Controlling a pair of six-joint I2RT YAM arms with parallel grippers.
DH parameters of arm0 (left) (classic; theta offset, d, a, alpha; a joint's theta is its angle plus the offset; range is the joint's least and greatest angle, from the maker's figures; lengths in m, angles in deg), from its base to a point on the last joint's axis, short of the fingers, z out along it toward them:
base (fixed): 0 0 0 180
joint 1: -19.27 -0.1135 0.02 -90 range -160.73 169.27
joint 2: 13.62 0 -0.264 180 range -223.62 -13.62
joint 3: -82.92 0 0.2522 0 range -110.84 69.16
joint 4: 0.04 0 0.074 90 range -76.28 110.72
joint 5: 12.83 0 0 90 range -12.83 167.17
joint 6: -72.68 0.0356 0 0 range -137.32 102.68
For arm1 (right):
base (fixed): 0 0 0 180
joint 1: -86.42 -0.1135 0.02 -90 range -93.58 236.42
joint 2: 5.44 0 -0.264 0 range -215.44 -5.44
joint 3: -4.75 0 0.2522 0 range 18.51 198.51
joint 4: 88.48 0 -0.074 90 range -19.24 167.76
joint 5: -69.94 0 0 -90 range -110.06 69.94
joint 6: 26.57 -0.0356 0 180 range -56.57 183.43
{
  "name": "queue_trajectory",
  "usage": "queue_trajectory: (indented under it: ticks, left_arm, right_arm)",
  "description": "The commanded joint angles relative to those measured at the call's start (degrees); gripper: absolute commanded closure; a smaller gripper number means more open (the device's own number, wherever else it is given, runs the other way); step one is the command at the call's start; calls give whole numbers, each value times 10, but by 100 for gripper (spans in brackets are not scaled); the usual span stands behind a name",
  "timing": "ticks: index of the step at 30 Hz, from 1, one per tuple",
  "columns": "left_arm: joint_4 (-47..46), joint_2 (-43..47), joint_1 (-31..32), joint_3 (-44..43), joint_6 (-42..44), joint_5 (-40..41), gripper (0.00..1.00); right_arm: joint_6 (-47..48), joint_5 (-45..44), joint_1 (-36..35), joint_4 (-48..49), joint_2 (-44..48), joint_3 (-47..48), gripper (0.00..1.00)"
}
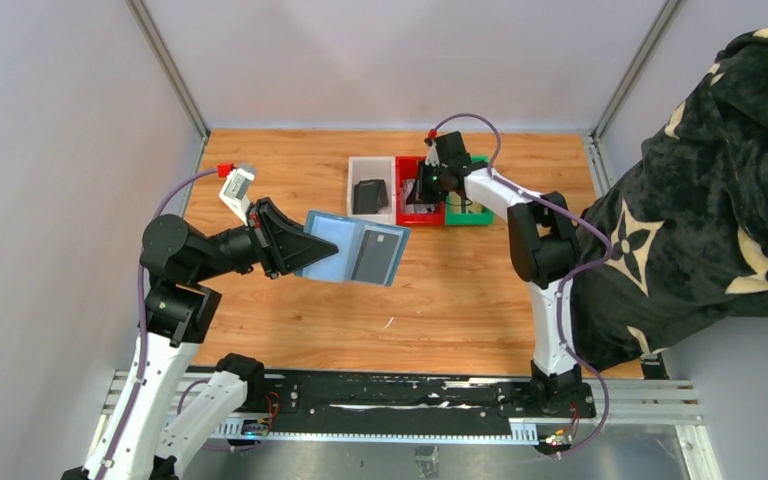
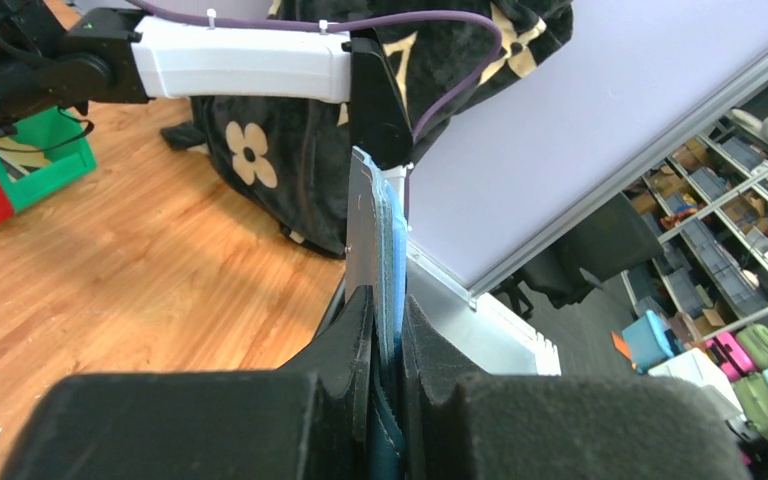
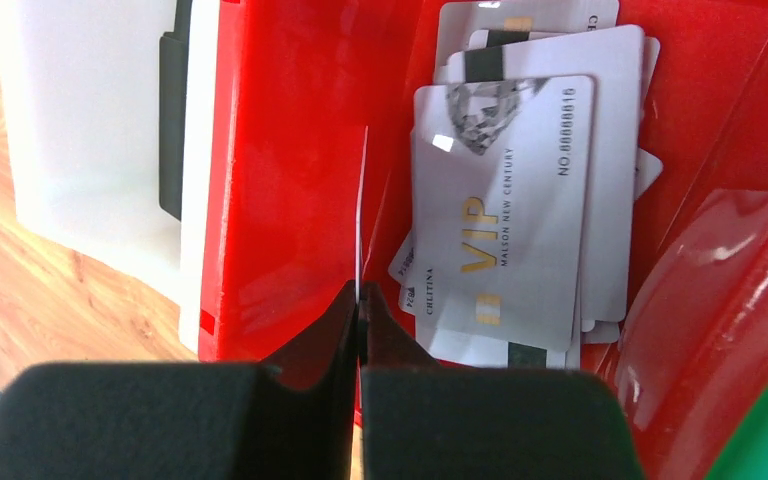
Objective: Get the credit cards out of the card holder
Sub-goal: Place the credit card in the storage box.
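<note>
While the left gripper (image 1: 290,248) clamps the teal-blue leather-like card holder (image 1: 332,248), the right gripper (image 3: 360,310) pinches one thin whitish plastic credit card (image 3: 361,215) over the red plastic bin (image 3: 280,150).

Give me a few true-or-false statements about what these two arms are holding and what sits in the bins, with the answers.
1. The left gripper clamps the opened teal card holder. True.
2. The right gripper is open and empty. False: it is shut on a thin card, seen edge-on.
3. The red bin holds a pile of cards. True.
4. The top card of that pile reads GOLD. False: it reads VIP.
5. The black wallet lies in the green bin. False: it lies in the white bin.
</note>
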Motion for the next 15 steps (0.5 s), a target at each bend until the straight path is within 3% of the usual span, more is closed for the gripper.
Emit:
queue_trajectory:
  ticks: [1,8,10,15]
  left_arm:
    - [-21,7,0,-6,-4,-10,100]
    - [-19,12,0,-5,-4,-11,100]
    - [-17,12,0,-5,-4,-12,100]
    - [-10,17,0,-6,1,-10,100]
  right_arm:
    - [-42,20,-38,32,19,-69,100]
    - [-51,-12,-63,46,68,-100,97]
    - [-46,-34,-63,41,85,-101,87]
    - [-21,-91,-63,12,138,-91,51]
